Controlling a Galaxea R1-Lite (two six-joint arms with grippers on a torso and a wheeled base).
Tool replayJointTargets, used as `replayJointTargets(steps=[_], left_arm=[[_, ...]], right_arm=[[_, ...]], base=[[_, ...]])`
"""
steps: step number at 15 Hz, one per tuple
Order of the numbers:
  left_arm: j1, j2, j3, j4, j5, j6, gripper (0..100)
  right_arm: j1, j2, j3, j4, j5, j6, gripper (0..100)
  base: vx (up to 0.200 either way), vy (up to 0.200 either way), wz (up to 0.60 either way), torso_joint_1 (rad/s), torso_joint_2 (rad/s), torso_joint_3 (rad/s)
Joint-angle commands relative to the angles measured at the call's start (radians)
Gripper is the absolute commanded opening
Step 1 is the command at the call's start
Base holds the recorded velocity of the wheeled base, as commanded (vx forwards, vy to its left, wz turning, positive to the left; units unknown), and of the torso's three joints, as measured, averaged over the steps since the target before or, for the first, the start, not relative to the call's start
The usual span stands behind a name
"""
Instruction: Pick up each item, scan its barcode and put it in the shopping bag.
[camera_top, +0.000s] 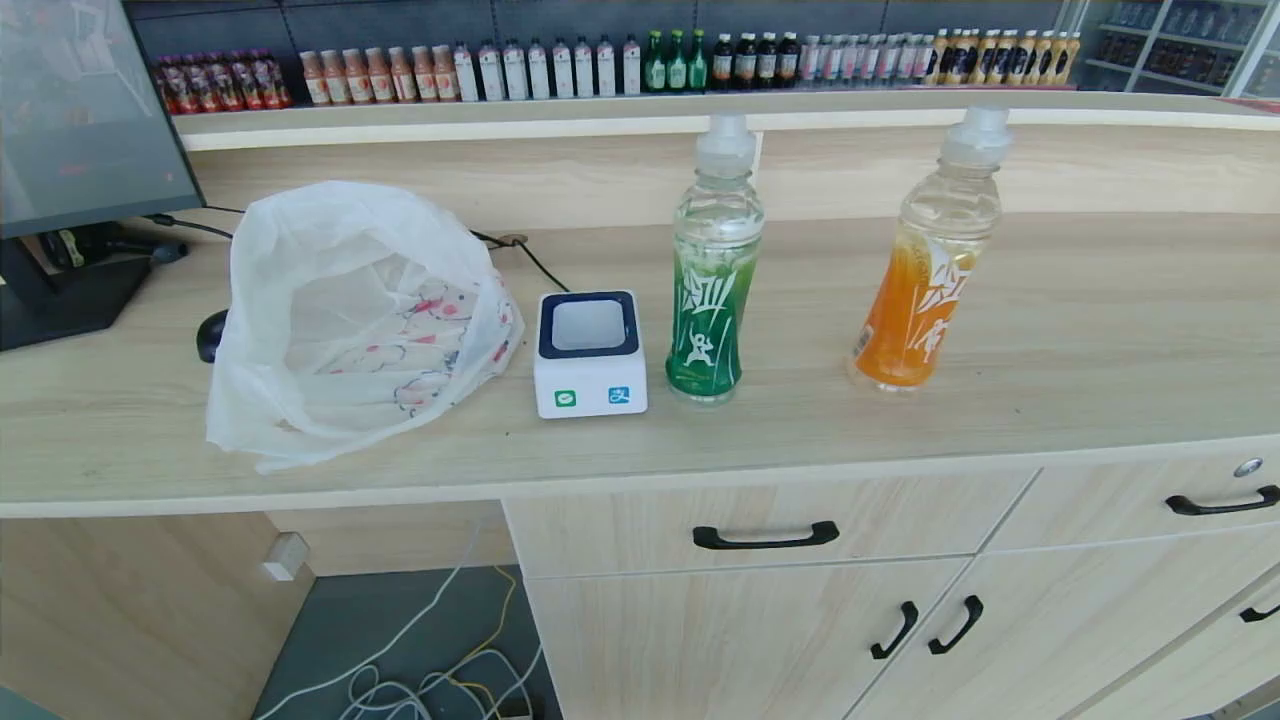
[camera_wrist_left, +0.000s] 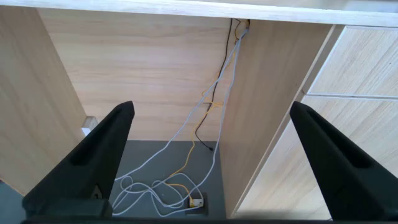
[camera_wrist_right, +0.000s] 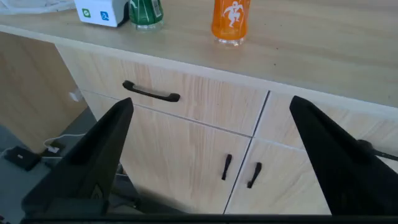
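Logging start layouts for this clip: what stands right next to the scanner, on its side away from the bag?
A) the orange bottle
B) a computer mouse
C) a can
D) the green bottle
D: the green bottle stands upright close beside the scanner, opposite the bag; the orange bottle stands farther along the counter.

Shopping bag (camera_top: 350, 320): translucent white, pink-red print, possibly floral. Scanner (camera_top: 590, 355): white body, navy top frame, green and blue icons. Green bottle (camera_top: 712, 290), orange bottle (camera_top: 925, 280): white figure graphics. Counter (camera_top: 1100, 330): pale wood grain. Drawer handles (camera_top: 765, 537): black.
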Motion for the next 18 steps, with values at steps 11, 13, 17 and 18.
replayJointTargets(steps=[11,13,17,18], left_arm=[[0.0,0.0,0.0,0.0,0.002,0.0,100],[0.0,0.0,0.0,0.0,0.0,0.0,100],[0.0,0.0,0.0,0.0,0.0,0.0,100],[0.0,0.0,0.0,0.0,0.0,0.0,100]], right_arm=[[0.445,0.623,-0.022,-0.642,0.009,0.031,100],[0.459,0.644,-0.022,-0.647,0.006,-0.01,100],[0.49,0.661,-0.025,-0.647,-0.081,-0.145,100],[0.53,0.667,-0.02,-0.647,-0.141,-0.147,100]], base=[[0.0,0.0,0.0,0.0,0.0,0.0],[0.0,0.0,0.0,0.0,0.0,0.0],[0.0,0.0,0.0,0.0,0.0,0.0],[0.0,0.0,0.0,0.0,0.0,0.0]])
